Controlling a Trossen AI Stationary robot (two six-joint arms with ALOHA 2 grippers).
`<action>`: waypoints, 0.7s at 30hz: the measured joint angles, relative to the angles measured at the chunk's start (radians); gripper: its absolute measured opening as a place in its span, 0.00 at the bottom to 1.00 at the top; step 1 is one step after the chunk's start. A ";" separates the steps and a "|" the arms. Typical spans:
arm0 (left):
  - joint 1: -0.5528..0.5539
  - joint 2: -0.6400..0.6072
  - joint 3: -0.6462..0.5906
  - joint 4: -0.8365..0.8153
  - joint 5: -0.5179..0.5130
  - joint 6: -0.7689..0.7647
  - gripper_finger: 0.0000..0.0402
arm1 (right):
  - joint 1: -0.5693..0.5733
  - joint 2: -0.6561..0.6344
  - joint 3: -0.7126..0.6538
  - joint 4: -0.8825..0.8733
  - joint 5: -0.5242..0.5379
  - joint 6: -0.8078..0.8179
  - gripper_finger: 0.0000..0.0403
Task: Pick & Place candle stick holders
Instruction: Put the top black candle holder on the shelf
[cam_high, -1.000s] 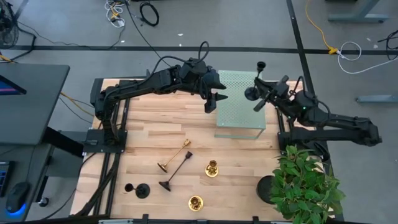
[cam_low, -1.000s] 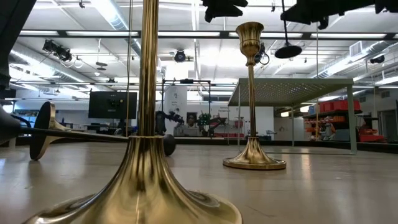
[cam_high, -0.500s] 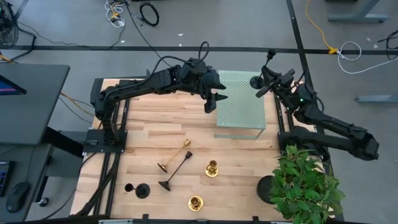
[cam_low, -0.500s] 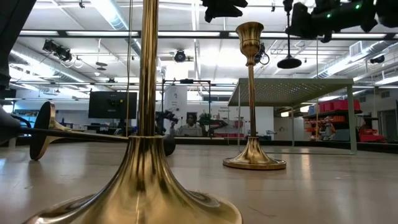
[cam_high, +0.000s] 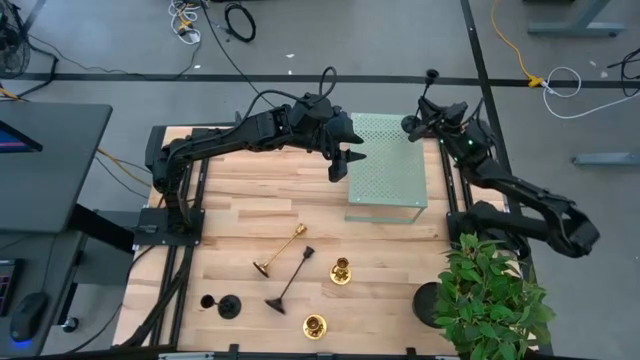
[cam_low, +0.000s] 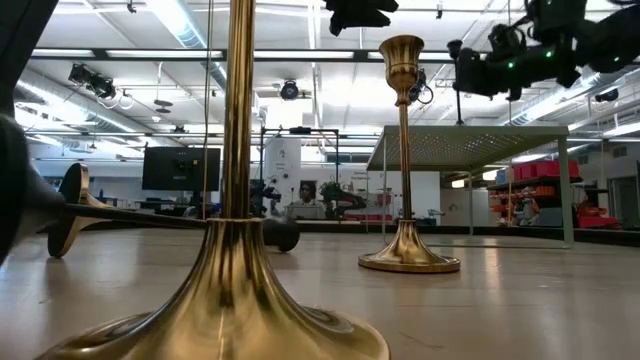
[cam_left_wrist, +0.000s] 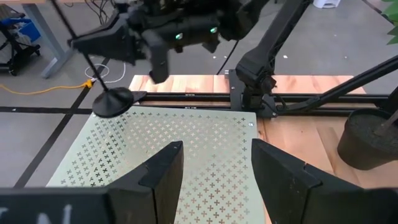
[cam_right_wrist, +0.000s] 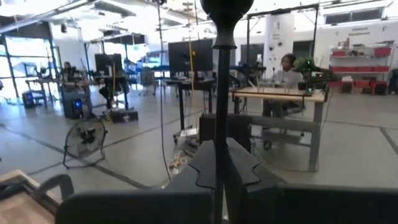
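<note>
My right gripper (cam_high: 426, 104) is shut on a tall black candlestick over the far right corner of the pale green perforated stand (cam_high: 385, 165). Its round base (cam_left_wrist: 112, 102) is at that corner; I cannot tell whether it touches. My left gripper (cam_high: 347, 162) hangs open and empty over the stand's left edge, as the left wrist view shows (cam_left_wrist: 214, 168). On the near table a gold candlestick (cam_high: 280, 250) and a black one (cam_high: 288, 278) lie on their sides. Two tall gold ones (cam_high: 341, 271) (cam_high: 315, 325) stand upright. A short black one (cam_high: 222, 306) is at the near left. My right gripper pinches the black candlestick's thin stem (cam_right_wrist: 219, 124) between its two fingers, which lie across the stem. It comes from the table's right side. The candlestick is tilted, its cup end (cam_high: 432, 74) toward the far edge and its base (cam_high: 410, 124) lower, over the stand's corner.
A black round pot (cam_high: 430, 300) with a leafy green plant (cam_high: 490, 295) stands at the near right corner. Black arm mounts and rails run along the table's left and right edges. Bare wood lies between the stand and the lying candlesticks.
My right gripper has carried the black candlestick toward the table's far edge, from over the stand's right side to its far right corner, tipping the cup end farther away. The black candlestick lying on the table has shifted a little toward the near edge.
</note>
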 joint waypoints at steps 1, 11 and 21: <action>0.000 0.000 0.000 0.000 0.000 0.000 0.47 | -0.014 0.015 0.000 0.019 -0.010 0.004 0.00; 0.000 0.000 0.000 0.000 0.000 0.005 0.47 | -0.103 0.153 0.000 0.099 -0.090 0.039 0.00; 0.000 0.002 0.000 0.003 0.000 0.007 0.47 | -0.138 0.207 0.000 0.110 -0.135 0.048 0.00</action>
